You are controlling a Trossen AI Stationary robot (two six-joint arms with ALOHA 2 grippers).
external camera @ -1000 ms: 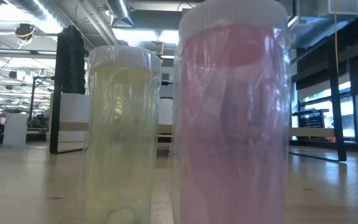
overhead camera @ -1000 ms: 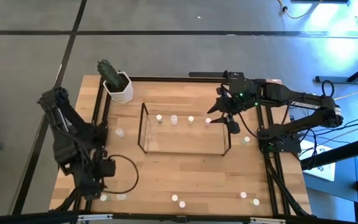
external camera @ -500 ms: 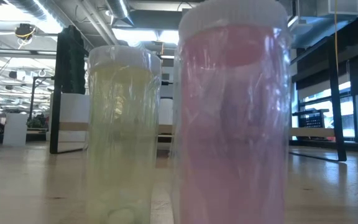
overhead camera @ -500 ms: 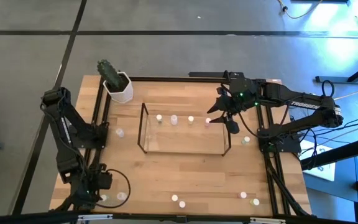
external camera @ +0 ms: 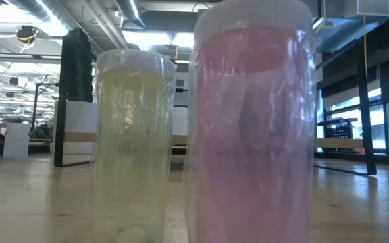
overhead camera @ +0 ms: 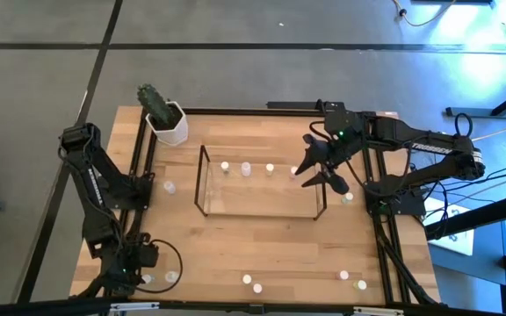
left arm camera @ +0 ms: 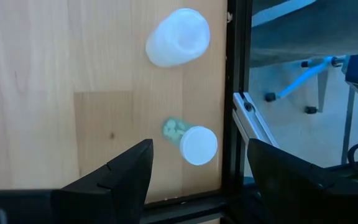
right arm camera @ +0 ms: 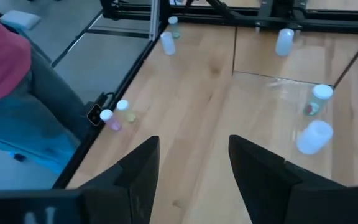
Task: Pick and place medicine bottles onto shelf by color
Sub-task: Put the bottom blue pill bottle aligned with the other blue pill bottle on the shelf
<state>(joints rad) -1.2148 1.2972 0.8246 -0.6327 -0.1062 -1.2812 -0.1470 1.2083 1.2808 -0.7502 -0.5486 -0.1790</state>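
Observation:
The clear shelf stands mid-table with several tiny bottles in a row along its far side, the rightmost pinkish. My right gripper is open and empty over the shelf's right end; its wrist view looks across the table. My left gripper is open at the near left corner, over a greenish bottle with a white cap and short of a white bottle, touching neither. A yellowish bottle and a pink bottle fill the low view.
A white pot with a plant stands at the far left corner. Loose bottles stand left of the shelf, right of it and along the near edge. A person's clothing shows beyond the near edge.
My left gripper has gone toward the table's near edge, down to the two bottles at the near left corner. My right gripper has shifted a little toward the near edge at the shelf's right end. No bottle has moved.

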